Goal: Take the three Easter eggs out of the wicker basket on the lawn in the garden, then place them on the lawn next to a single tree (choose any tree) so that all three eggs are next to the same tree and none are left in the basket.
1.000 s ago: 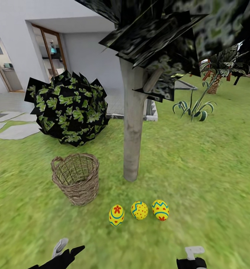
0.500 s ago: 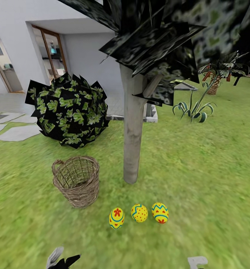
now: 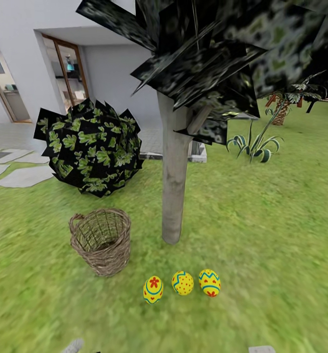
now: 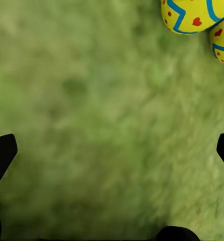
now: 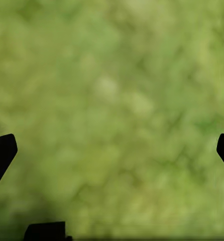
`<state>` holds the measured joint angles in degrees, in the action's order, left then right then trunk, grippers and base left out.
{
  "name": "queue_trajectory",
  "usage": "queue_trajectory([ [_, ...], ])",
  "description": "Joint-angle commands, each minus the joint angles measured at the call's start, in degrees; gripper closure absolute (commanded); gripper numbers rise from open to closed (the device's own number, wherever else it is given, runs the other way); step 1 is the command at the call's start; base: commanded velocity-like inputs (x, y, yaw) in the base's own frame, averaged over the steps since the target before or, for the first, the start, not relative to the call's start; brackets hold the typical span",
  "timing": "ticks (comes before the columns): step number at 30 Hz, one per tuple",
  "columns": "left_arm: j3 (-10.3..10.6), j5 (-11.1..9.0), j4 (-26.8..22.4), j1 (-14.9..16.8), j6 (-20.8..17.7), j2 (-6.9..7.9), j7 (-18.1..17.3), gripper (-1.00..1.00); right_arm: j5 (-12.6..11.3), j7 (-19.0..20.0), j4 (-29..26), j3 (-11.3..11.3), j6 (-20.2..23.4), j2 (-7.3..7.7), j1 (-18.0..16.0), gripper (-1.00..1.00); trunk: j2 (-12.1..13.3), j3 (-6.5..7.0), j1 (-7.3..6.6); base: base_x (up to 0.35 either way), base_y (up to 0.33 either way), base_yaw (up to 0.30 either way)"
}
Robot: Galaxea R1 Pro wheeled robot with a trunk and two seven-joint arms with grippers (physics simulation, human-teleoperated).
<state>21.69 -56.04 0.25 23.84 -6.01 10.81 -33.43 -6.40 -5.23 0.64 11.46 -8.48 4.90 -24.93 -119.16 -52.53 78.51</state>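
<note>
Apparently done: three Easter eggs (image 3: 183, 284) sit lower-centre by the tree (image 3: 174, 196), wicker basket (image 3: 101, 240) empty (both grippers' jaws wide, nothing held).

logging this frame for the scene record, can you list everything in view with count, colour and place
Easter eggs: three, yellow with blue bands and red marks, in a row on the grass in front of the trunk
wicker basket: one, brown, upright left of the trunk, looks empty
tree: one, pale grey trunk, dark canopy, centre
bush: one, black and green, behind the basket
lawn: green, all around
paving slabs: pale grey, far left
left gripper: black fingers apart over grass
right gripper: black fingers apart over grass
</note>
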Motion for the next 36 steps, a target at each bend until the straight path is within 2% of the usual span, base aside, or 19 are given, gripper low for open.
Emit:
queue_trajectory([
  [1,0.19,-0.63,0.06,0.05,0.12,-0.36,1.68,-1.00,-0.58,-0.06,0.07,0.50,-0.22,-0.02,0.03,-1.00,0.40,0.14,-0.24,0.000,0.000,0.000],
  [3,0.19,-0.64,0.09,0.03,0.90,-0.85,4.96,-1.00,-0.50,-0.05,0.10,0.49,-0.08,-0.04,0.12,-1.00,1.20,0.50,-0.67,0.000,0.000,0.000],
  [6,0.19,-0.65,0.17,0.00,1.11,-1.08,6.07,-1.00,-0.47,-0.04,0.14,0.50,0.14,-0.06,0.14,-1.00,2.40,1.04,-1.33,0.000,0.000,0.000],
  [19,0.19,-0.65,0.54,-0.55,1.26,-1.26,6.49,-1.00,-0.42,-0.04,0.18,0.50,0.14,0.03,0.94,-1.00,7.62,3.37,-4.19,0.000,0.000,0.000],
  [24,0.19,-0.66,2.02,-0.63,1.26,-2.02,6.96,-1.00,-0.23,-0.04,0.21,0.49,-0.03,0.10,1.71,-1.00,9.62,4.27,-5.29,0.000,0.000,0.000],
  [26,0.19,-0.68,2.13,-0.64,1.26,-2.13,9.09,-1.00,-0.26,-0.04,0.21,0.51,-0.06,0.04,1.82,-1.00,10.42,4.63,-5.73,0.000,0.000,0.000],
  [27,0.19,-0.66,2.15,-0.64,1.30,-2.32,12.57,-1.00,-0.33,-0.04,0.17,0.50,-0.10,-0.02,2.02,-1.00,10.82,4.81,-5.95,0.000,0.000,0.000],
  [30,0.19,-0.65,2.13,-0.64,1.35,-3.00,16.87,-1.00,-0.43,-0.04,0.15,0.50,-0.12,-0.06,2.15,-1.00,12.03,5.35,-6.60,0.000,0.000,0.000],
  [36,0.19,-0.65,2.20,-0.75,2.22,-3.40,19.66,-1.00,-0.46,-0.04,0.16,0.55,-0.11,-0.14,2.63,-1.00,14.43,6.42,-7.92,0.000,0.000,0.000],
])
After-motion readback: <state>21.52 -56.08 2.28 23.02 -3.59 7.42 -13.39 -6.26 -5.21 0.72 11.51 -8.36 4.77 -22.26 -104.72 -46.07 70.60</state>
